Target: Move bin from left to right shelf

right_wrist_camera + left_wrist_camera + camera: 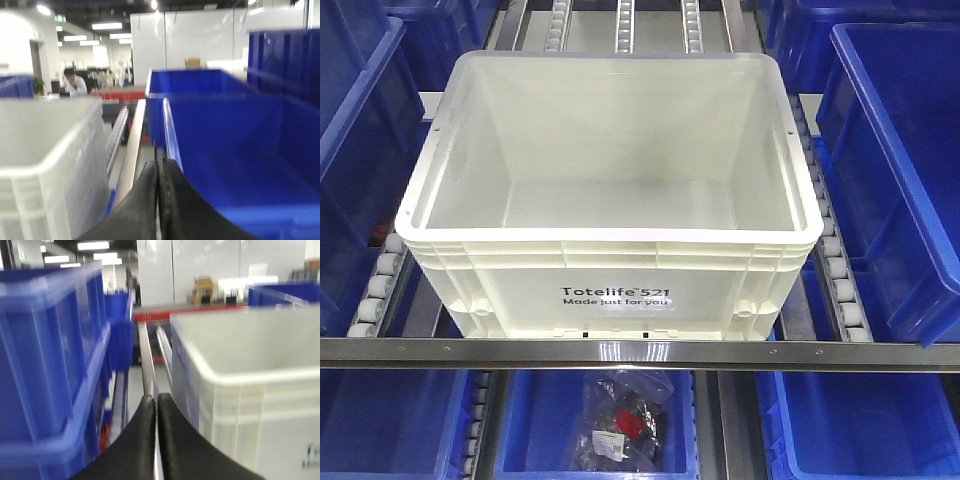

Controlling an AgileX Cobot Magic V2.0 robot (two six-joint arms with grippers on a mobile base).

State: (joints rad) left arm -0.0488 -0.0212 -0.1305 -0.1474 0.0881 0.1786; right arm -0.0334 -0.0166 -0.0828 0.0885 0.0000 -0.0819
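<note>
White bin (610, 290): empty, on roller shelf (880, 352).
Left tool (156, 400): pinched closed, holding nothing.
Right tool (158, 165): pinched closed, holding nothing.

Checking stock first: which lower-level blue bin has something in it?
The middle blue bin, directly under the white tote: it holds a clear bag of dark parts. The left lower bin and right lower bin look bare.

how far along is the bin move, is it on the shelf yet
Done, it seems: the bin sits on the roller shelf behind the steel rail; whether this is the right shelf the views do not settle. In hand: nothing; the left gripper and right gripper are shut and empty, one at each side of the bin. Left: either grasp and carry it, or back away.
</note>
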